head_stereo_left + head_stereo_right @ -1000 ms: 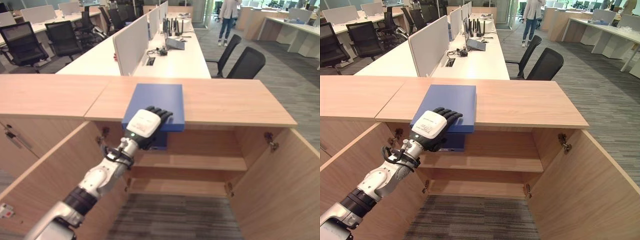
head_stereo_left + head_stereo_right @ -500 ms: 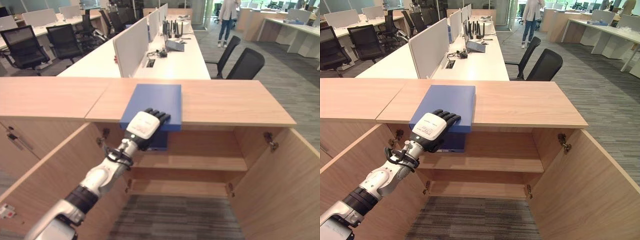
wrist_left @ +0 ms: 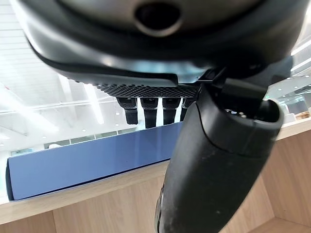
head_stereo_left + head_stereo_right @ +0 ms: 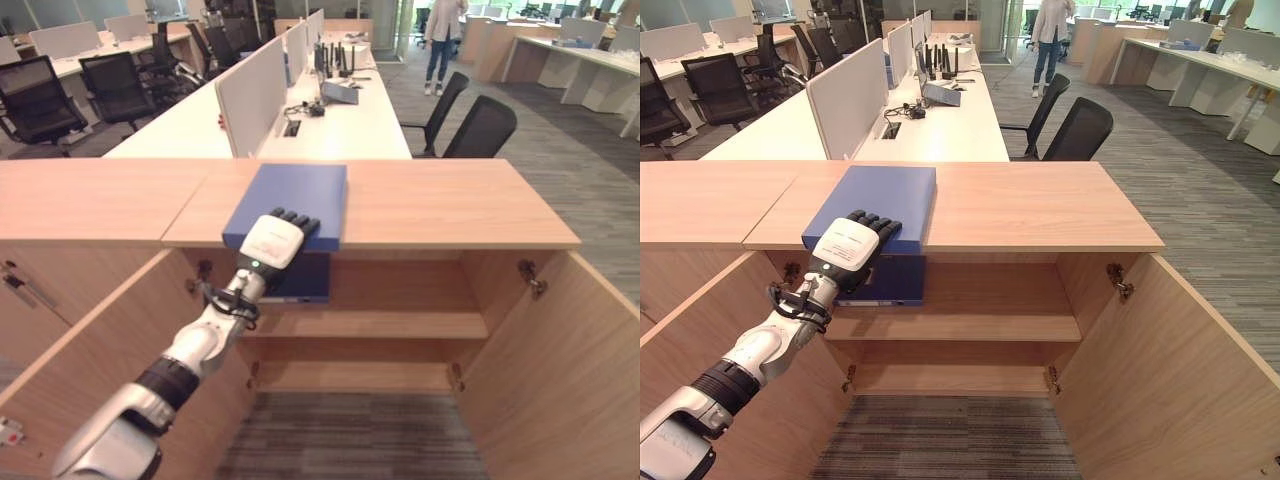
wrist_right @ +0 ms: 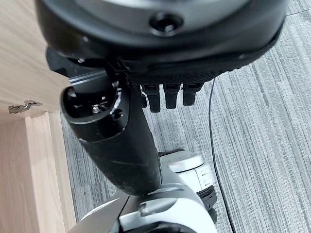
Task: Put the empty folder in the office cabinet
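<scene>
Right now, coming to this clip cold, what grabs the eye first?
The blue folder lies flat on the wooden cabinet top, its near edge jutting over the front. The left robot hand is open at that overhanging edge, fingers on top and thumb beneath. Below, the cabinet doors stand wide open, showing a shelf, with another blue item tucked under the top.

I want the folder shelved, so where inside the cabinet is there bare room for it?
The upper shelf is bare from another folder at its left end across to the right wall. The bottom shelf looks bare too. The crowded spot is the left front, where the left hand rests open against the blue folder.
</scene>
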You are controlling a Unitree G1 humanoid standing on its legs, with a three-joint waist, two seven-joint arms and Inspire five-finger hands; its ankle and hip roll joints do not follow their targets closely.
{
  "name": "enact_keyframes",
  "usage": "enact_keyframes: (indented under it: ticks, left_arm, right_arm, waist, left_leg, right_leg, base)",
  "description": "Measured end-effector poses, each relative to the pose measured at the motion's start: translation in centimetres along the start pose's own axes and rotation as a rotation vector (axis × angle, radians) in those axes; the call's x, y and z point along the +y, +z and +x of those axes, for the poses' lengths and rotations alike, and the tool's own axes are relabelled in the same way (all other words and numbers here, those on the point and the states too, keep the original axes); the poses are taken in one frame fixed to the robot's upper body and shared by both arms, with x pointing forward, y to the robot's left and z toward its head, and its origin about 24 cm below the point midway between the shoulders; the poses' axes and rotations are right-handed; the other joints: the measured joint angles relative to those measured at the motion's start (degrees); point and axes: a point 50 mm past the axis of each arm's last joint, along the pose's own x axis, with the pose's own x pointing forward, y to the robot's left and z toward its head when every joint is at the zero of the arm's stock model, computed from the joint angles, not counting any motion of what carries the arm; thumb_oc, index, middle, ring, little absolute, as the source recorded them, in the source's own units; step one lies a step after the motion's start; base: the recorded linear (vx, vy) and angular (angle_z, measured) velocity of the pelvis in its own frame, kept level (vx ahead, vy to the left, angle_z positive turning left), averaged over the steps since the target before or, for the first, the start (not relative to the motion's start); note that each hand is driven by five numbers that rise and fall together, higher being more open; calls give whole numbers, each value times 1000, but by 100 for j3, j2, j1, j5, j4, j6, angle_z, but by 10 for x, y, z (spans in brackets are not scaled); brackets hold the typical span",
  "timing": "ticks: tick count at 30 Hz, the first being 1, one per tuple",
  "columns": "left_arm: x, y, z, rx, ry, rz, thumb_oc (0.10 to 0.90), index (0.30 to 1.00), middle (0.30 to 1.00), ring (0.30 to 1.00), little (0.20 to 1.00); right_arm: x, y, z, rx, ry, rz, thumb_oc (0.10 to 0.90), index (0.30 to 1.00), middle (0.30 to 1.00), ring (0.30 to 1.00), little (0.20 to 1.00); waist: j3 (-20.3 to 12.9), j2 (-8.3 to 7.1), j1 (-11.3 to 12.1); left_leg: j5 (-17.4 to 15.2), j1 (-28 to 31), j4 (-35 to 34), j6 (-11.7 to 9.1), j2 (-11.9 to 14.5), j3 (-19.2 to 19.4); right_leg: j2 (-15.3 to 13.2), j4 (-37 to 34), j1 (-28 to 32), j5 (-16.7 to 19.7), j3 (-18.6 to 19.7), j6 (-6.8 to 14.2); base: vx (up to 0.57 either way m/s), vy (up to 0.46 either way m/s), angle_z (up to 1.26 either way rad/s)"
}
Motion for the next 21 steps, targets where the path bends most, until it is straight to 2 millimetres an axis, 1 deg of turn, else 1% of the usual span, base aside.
enact_keyframes:
  ticks: [5, 8, 11, 14, 16, 21]
  left_arm:
    - [7, -2, 8, 23, 55, 9, 400, 300, 300, 300, 300]
    - [7, -3, 15, 54, 85, 9, 400, 300, 300, 300, 300]
    - [1, -5, 15, 57, 64, 33, 400, 300, 300, 300, 300]
    - [0, -7, 16, 68, 68, 43, 400, 300, 300, 300, 300]
    - [-4, -11, 14, 83, 58, 53, 400, 300, 300, 300, 300]
    - [-4, -14, 15, 98, 58, 66, 400, 300, 300, 300, 300]
  right_arm:
    - [0, -3, 0, 10, -2, -11, 800, 900, 900, 900, 900]
    - [1, -3, 0, 10, 1, -15, 800, 900, 900, 900, 900]
    - [1, -1, 0, -3, -2, -15, 800, 900, 900, 900, 900]
    - [1, -3, 0, 2, -8, -16, 800, 900, 900, 900, 900]
    - [1, -3, 0, -1, -7, -18, 800, 900, 900, 900, 900]
    - [1, -3, 0, -6, -8, -34, 800, 900, 900, 900, 900]
  waist:
    - [-42, -53, -14]
    - [-95, -99, -15]
    - [-126, -86, -46]
    - [-168, -76, -44]
    - [-218, -75, -76]
    - [-245, -73, -79]
  left_leg:
    - [-3, 4, 0, 0, 5, 8]
    - [-6, 22, 0, -1, 6, 16]
    - [-39, 37, -1, 39, 4, 44]
    - [-42, 38, -1, 43, 7, 43]
    - [-43, 38, -1, 43, 8, 46]
    - [-43, 42, -1, 43, 6, 52]
  right_leg:
    - [7, 0, 4, 1, 11, 1]
    - [7, 0, 2, -3, 16, -4]
    - [2, 0, 1, -15, 37, -23]
    - [6, 0, 2, -15, 36, -22]
    - [8, 0, -1, -15, 39, -23]
    - [5, 0, 2, -13, 45, -20]
  base:
    - [0, 0, 0]
    - [0, -2, -2]
    - [-2, -1, -4]
    - [0, 0, 0]
    - [0, 0, 0]
    - [0, 0, 0]
